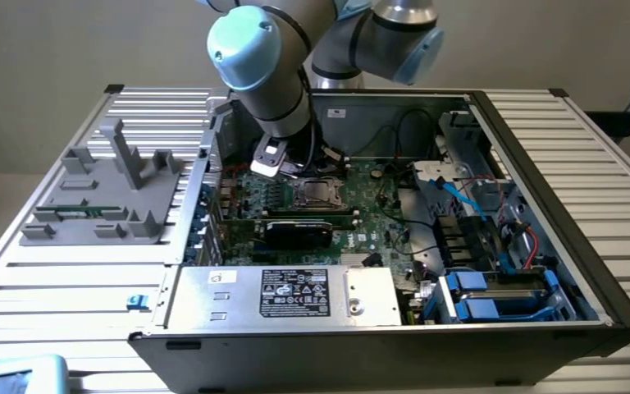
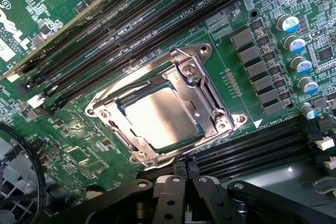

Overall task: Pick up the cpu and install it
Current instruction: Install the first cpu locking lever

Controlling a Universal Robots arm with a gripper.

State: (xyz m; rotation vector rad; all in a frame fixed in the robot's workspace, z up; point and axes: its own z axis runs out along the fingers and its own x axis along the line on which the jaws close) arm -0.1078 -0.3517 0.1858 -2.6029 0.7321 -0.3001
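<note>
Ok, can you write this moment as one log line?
shiny silver square cpu chip: lying inside dark metal-framed socket | claw: shut, empty, hovering by the socket | green motherboard: in open computer case

A robotics lab or workshop is indicated. An arm (image 1: 276,82) is seen above an opened PC case (image 1: 403,345), laid on a ribbed metal table (image 1: 63,287) with its board (image 2: 252,3) exposed. A grey fixture (image 1: 107,193) is set toward the table's edge at the exterior view's left. A bare wall (image 1: 75,41) is seen behind.

arm (image 1: 276,90) cut off by the exterior view's edge, hand (image 2: 185,167) partly cropped, cpu (image 2: 157,116) rim seemingly under the socket frame (image 2: 207,95)
</note>
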